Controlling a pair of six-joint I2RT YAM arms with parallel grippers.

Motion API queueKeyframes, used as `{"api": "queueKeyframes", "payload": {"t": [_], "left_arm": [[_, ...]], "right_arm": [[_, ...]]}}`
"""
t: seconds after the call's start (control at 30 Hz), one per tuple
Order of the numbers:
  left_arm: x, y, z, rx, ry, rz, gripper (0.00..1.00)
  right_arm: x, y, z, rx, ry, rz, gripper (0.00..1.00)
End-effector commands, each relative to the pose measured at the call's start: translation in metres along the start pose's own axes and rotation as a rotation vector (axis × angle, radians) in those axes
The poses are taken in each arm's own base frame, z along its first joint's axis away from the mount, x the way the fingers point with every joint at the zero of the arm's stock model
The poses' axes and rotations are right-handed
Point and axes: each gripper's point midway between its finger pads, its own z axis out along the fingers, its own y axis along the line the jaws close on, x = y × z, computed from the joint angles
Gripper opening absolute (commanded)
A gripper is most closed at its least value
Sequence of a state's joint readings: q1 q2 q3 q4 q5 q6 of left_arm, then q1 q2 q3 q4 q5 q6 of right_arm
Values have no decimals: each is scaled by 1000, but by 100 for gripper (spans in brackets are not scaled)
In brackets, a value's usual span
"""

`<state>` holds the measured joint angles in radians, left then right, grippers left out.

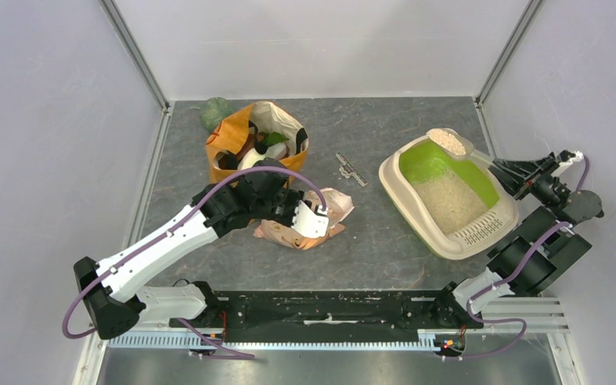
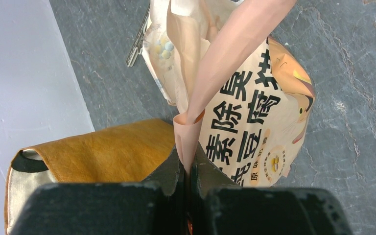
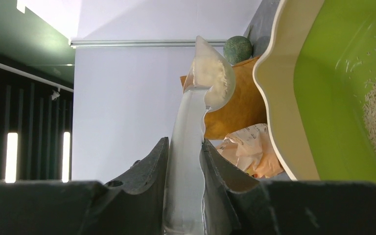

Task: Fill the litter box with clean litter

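The litter box (image 1: 395,186) sits at the right, cream rim, lime-green inner wall at its far end, slotted grille near. Pale clean litter (image 1: 451,200) lies inside. My right gripper (image 1: 504,168) is shut on the handle of a translucent scoop (image 1: 449,142), which is heaped with litter and held over the box's far edge. In the right wrist view the gripper (image 3: 183,143) clamps the handle, the scoop bowl (image 3: 213,81) is beyond it, and the box rim (image 3: 279,107) is to the right. My left gripper (image 1: 314,220) is shut on a fold of the crumpled peach litter bag (image 2: 245,112).
An orange paper shopping bag (image 1: 245,136) full of items stands at the back left, with a green ball (image 1: 215,112) behind it. A small metal clip (image 1: 351,168) lies between the bags and the litter box. Side walls stand close on both sides.
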<state>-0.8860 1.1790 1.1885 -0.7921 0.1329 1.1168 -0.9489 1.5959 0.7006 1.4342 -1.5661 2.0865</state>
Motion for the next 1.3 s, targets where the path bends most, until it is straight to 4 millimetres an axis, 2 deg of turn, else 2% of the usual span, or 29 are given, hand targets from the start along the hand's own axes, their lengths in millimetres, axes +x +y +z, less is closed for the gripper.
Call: {"api": "queueKeyframes", "payload": {"t": [0.0, 0.17, 0.37, 0.47, 0.73, 0.9, 1.13, 1.27], "left_arm": [[-16, 13, -2, -59, -73, 56, 2], [-15, 13, -1, -58, -69, 59, 2], [-14, 13, 0, -57, -65, 59, 2], [-15, 14, -1, -59, -65, 61, 2], [-15, 15, 2, -55, -63, 60, 2], [-15, 16, 3, -53, -59, 60, 2], [-14, 16, 6, -54, -58, 61, 2], [-13, 15, 5, -61, -56, 67, 2]], "right_arm": [[-14, 53, 4, -58, -54, 59, 0], [-27, 69, 7, -97, -87, 42, 0], [-39, 111, 7, -158, -126, -49, 0], [-43, 120, 7, -164, -129, -72, 0], [-70, 126, 9, -206, -189, -56, 0], [-80, 130, 18, -222, -223, -54, 0], [-86, 128, 25, -180, -300, -68, 0], [-80, 129, 26, -166, -288, -75, 0]]}}
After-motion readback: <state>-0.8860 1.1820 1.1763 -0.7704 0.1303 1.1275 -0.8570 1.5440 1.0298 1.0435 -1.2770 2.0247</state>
